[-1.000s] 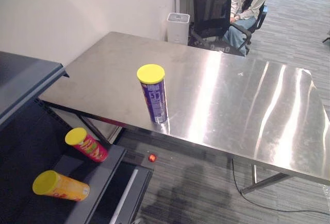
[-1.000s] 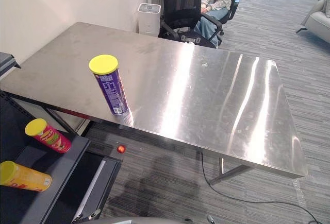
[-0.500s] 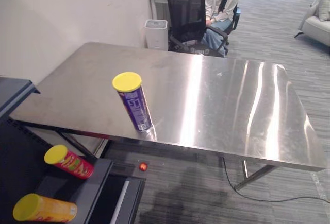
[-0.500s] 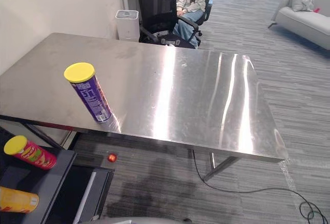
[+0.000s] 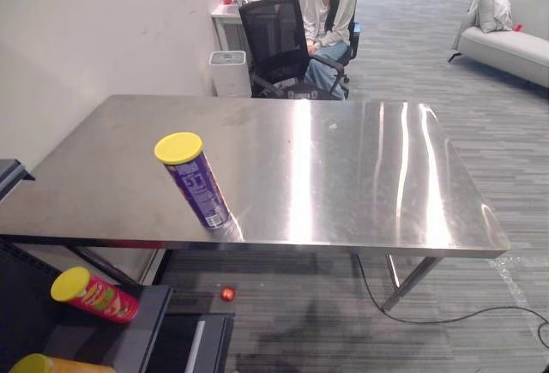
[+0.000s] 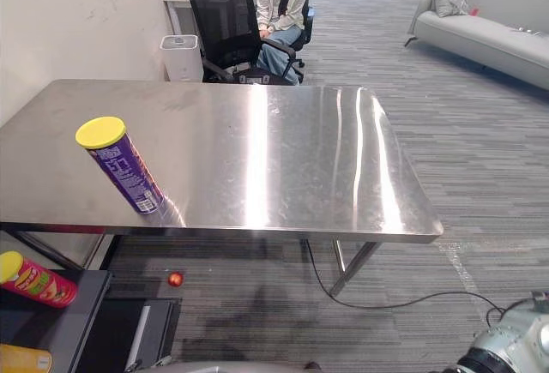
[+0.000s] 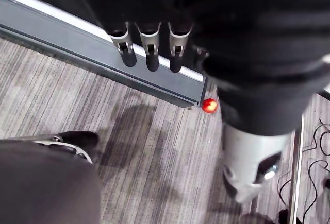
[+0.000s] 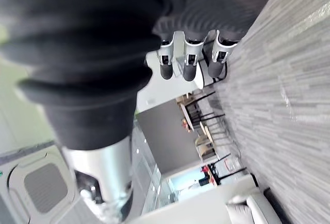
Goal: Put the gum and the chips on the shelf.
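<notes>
**Purple chips can waiting on the table, both hands free**

Left to right, so you know where you stand. Your left hand (image 7: 149, 51) hangs over the floor with its fingers loose and straight and nothing in them.

In the head views the dark shelf (image 5: 146, 326) sits at about 7 o'clock. It already has a red can (image 5: 96, 296) and a yellow can (image 6: 21, 360) standing upright, lids up. I honestly can't tell whether either one is the gum.

A small red ball (image 5: 227, 293) sits on the floor just right of the shelf, under the table's near edge.

The purple chips can (image 5: 199, 191) stands on its base with its yellow lid up. It's at roughly 8 o'clock on the steel table (image 5: 369, 176), close to the near edge.

A person (image 5: 330, 9) sits at 12 o'clock beyond the table, well apart from all this.

Your right hand (image 8: 188, 62) is relaxed too, with its fingers slack and carrying nothing.

My read: you're at the approach step for the chips and the grasp hasn't begun. Next you'll want to bring a hand up to the can's 3 or 9 o'clock side and wrap it around the middle of the tube. Then carry it down toward 7 o'clock onto the shelf. It's tall and near the edge, so a sloppy nudge could tip it onto the floor.
</notes>
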Robot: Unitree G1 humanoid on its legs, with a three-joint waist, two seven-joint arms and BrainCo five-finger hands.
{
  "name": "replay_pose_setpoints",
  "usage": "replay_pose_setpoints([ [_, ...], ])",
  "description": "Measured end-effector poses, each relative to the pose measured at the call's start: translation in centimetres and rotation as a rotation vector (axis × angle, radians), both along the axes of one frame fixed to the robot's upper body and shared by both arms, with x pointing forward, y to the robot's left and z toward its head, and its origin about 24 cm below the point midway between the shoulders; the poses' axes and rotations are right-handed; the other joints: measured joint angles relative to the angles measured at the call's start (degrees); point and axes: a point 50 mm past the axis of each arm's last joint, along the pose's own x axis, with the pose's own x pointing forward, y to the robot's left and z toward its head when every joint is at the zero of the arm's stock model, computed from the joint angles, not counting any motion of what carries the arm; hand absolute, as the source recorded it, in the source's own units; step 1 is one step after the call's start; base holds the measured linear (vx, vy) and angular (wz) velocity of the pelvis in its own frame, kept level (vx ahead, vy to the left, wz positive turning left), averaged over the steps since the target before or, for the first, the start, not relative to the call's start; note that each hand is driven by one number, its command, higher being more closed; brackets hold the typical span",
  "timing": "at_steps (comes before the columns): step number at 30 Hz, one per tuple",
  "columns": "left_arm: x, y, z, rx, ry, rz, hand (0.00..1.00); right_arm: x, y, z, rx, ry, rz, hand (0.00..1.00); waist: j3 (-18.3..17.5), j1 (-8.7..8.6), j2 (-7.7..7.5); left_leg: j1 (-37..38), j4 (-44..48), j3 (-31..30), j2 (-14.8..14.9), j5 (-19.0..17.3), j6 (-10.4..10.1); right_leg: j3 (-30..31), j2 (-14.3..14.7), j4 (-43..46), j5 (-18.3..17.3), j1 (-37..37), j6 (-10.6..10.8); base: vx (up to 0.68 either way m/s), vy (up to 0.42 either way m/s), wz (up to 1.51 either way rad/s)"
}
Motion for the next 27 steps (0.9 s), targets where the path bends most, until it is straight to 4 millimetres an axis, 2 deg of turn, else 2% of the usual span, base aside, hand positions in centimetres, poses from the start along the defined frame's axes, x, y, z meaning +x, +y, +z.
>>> replay_pose_setpoints([
  [2,0.1,-0.1,0.0,-0.001,0.001,-0.018,0.00,1.7,0.9,1.3,-0.080,0.020,0.081,0.00,0.0,0.24,0.19,0.0,0.0,-0.1,0.1,0.1,-0.1,-0.1,0.1,-0.1,0.0,0.0,0.0,-0.01,-0.037,0.01],
  [4,0.6,-0.2,0.1,0.008,-0.006,-0.087,0.00,4.0,2.8,3.5,-0.227,0.047,0.223,0.00,0.0,1.14,0.14,-0.7,0.2,-0.6,0.2,0.2,-0.1,-0.5,0.3,-0.2,0.0,0.0,0.0,-0.02,-0.049,0.11],
  [6,0.8,0.0,0.2,0.014,-0.009,-0.117,0.00,5.7,4.4,4.8,-0.341,0.079,0.344,0.00,0.0,1.15,0.04,-1.0,0.4,-1.7,0.1,0.4,-0.2,-1.7,0.2,-0.3,0.0,0.1,0.0,0.02,-0.053,0.25],
  [9,0.8,0.0,0.2,0.014,-0.008,-0.135,0.00,7.8,6.9,5.7,-0.451,0.116,0.505,0.00,0.1,2.43,-0.09,-1.6,0.8,-2.6,0.2,0.4,-0.2,-2.3,0.3,-0.4,0.0,0.2,0.0,0.03,-0.036,0.18],
  [12,0.9,-0.1,0.2,0.006,-0.008,-0.157,0.00,9.8,9.7,5.4,-0.525,0.167,0.712,0.00,0.4,2.61,-0.21,-1.9,1.1,-4.9,0.3,0.4,-0.2,-4.6,0.2,-0.5,0.0,1.3,0.0,0.04,-0.041,0.32],
  [15,0.9,-0.1,0.2,-0.004,-0.012,-0.165,0.00,10.8,11.5,5.2,-0.561,0.183,0.835,0.00,0.9,2.81,-0.35,-2.0,1.3,-6.1,0.3,0.4,-0.2,-5.4,0.1,-0.5,0.0,2.0,0.0,0.03,-0.023,0.23],
  [16,0.9,-0.1,0.2,-0.005,-0.014,-0.170,0.00,11.3,12.4,5.0,-0.582,0.201,0.886,0.00,1.5,3.00,-0.66,-2.0,1.6,-6.3,0.4,0.4,-0.2,-5.7,-0.1,-0.5,0.0,2.2,0.0,0.00,-0.023,0.12],
  [17,1.1,0.1,0.3,-0.001,-0.021,-0.176,0.00,11.8,13.4,4.8,-0.601,0.215,0.937,0.00,1.9,3.66,-0.36,-2.2,1.9,-6.4,0.3,0.4,-0.2,-5.9,-0.3,-0.5,0.0,2.2,0.0,-0.02,-0.022,0.10],
  [21,1.4,0.5,0.4,0.012,-0.032,-0.181,0.00,12.7,15.4,4.2,-0.617,0.227,1.046,0.00,3.4,4.34,-1.31,-4.1,3.1,-9.1,0.0,0.4,-0.1,-8.2,-0.6,-0.5,0.0,2.3,0.0,-0.02,-0.032,0.29],
  [27,1.3,0.2,0.4,0.009,-0.033,-0.176,0.00,14.4,18.3,4.8,-0.657,0.196,1.164,0.00,4.1,5.82,-0.77,-5.1,4.4,-12.7,-0.2,0.5,-0.1,-11.4,-0.7,-0.5,0.0,3.9,0.0,0.00,-0.036,0.33],
])
